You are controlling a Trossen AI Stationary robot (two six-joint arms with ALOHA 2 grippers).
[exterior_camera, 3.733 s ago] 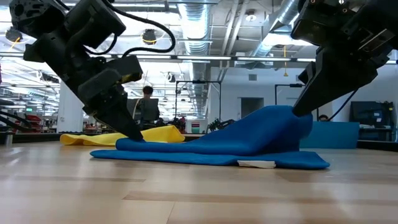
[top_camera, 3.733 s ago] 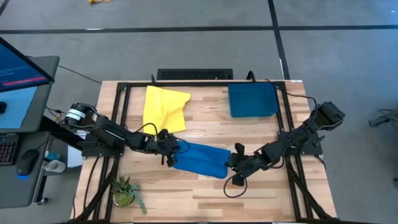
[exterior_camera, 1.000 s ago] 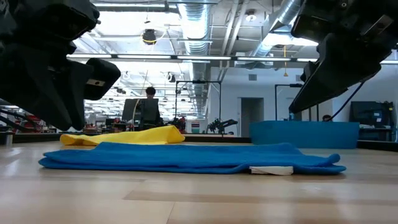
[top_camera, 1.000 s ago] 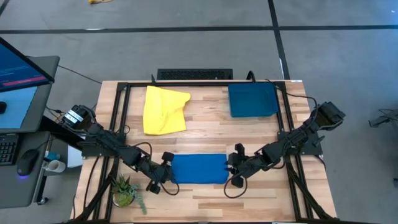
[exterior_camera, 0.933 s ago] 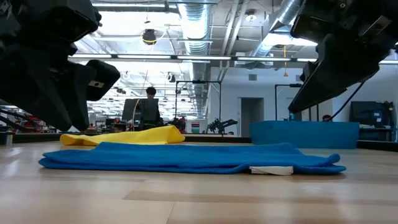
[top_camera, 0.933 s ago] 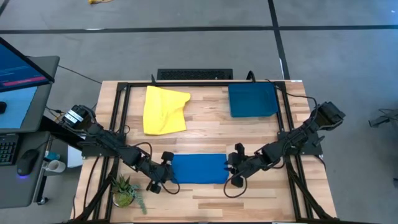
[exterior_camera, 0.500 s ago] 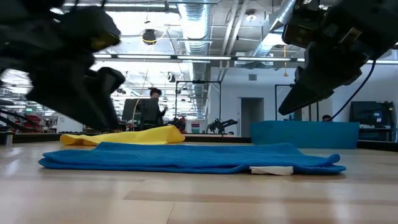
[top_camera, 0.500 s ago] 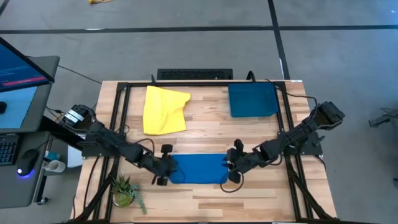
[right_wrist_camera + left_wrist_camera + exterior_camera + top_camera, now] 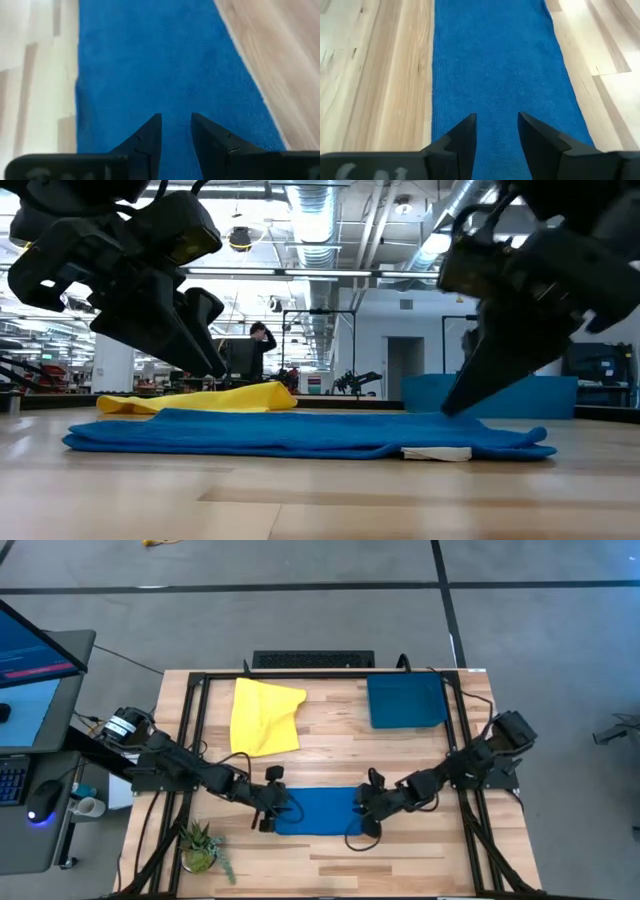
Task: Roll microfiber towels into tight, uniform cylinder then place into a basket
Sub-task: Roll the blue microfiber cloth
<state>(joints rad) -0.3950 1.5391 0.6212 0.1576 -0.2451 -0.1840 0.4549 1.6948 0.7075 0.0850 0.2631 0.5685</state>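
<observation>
Jaws parted, both grippers — left gripper (image 9: pixel 280 810), right gripper (image 9: pixel 362 804) — flank the flat blue towel (image 9: pixel 320 811).

Blue towel (image 9: pixel 318 811) now folded flat; left tool (image 9: pixel 279 810), right tool (image 9: pixel 357 808) moved over its ends.

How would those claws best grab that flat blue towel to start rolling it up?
Probably by a short end. The blue towel lies flat as a long strip, with the left gripper and right gripper open above opposite ends. Pinching one end's edge from above would let it roll lengthwise.
</observation>
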